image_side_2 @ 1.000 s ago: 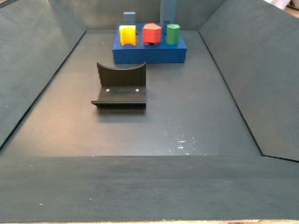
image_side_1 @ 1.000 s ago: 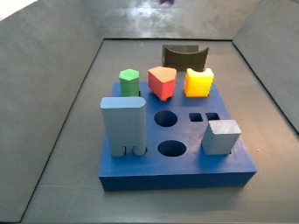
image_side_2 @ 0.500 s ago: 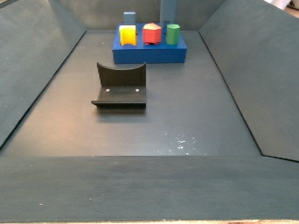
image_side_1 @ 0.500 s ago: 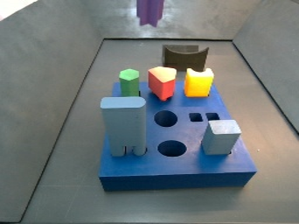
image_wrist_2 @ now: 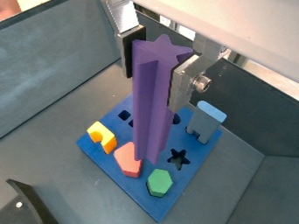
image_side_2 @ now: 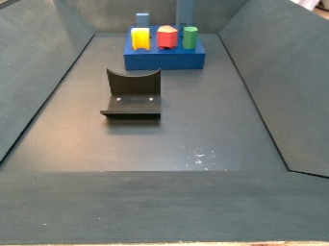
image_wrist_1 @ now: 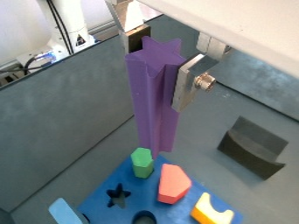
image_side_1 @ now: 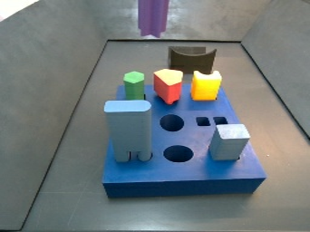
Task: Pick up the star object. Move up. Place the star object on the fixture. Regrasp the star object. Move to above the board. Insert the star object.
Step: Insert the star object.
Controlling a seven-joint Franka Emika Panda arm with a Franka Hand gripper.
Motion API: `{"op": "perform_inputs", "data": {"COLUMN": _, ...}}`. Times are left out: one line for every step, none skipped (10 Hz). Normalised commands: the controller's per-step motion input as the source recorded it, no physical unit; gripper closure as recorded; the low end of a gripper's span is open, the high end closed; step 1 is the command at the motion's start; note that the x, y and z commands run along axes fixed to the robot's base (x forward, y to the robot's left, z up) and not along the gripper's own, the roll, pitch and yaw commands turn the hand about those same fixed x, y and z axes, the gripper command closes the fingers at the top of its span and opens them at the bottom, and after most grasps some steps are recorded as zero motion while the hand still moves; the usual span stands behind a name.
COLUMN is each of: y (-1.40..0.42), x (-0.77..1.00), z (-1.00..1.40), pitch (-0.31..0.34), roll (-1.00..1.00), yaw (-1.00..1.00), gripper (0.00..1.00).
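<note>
The star object [image_wrist_1: 152, 96] is a long purple prism with a star-shaped end, and it hangs upright in my gripper [image_wrist_1: 162, 61]. Both silver fingers [image_wrist_2: 184, 83] press against its upper end in both wrist views, so the gripper [image_wrist_2: 158, 63] is shut on it. In a side view only the star object's lower end [image_side_1: 152, 16] shows, high above the far end of the floor; the gripper itself is out of frame there. The blue board [image_side_1: 182, 177] lies below, with a star-shaped hole [image_wrist_2: 177, 157]. The dark fixture [image_side_1: 190, 58] stands behind the board, with nothing on it [image_side_2: 133, 93].
The board carries a green peg [image_side_1: 133, 84], a red peg [image_side_1: 169, 86], a yellow peg [image_side_1: 206, 85], a tall light-blue block [image_side_1: 127, 127] and a grey-white block [image_side_1: 230, 140]. Round and square holes lie between them. Sloped grey walls enclose the floor.
The star object has come down into a side view from the top edge, from a bare tip to a longer stretch, drifting slightly left. The board and fixture have not moved.
</note>
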Motion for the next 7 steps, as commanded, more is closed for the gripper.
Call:
{"op": "perform_inputs", "data": {"y": -0.13, "x": -0.45, "z": -0.58, "pitch": 0.0, "roll": -0.28, "yaw": -0.42, "gripper": 1.0}}
{"op": "perform_inputs", "data": {"y": -0.11, "x": -0.41, "z": -0.57, "pitch": -0.014, "roll": -0.28, "yaw": -0.48, "gripper": 1.0}}
{"op": "perform_inputs", "data": {"y": -0.17, "x": -0.28, "z": -0.48, "pitch": -0.031, "roll": -0.32, "yaw": -0.53, "gripper": 1.0}}
{"op": "perform_inputs", "data": {"y": -0.19, "x": -0.23, "z": -0.45, "pitch": -0.07, "roll": -0.34, "yaw": -0.55, "gripper": 1.0}}
{"op": "perform_inputs", "data": {"y": -0.19, "x": -0.22, "z": -0.45, "pitch": -0.099, "roll": -0.32, "yaw": -0.59, "gripper": 1.0}}
{"op": "perform_inputs", "data": {"y": -0.19, "x": -0.2, "z": -0.43, "pitch": -0.163, "roll": -0.3, "yaw": -0.63, "gripper": 1.0}}
{"op": "perform_inputs", "data": {"y": -0.19, "x": -0.1, "z": -0.36, "pitch": -0.27, "roll": -0.22, "yaw": -0.74, "gripper": 1.0}}
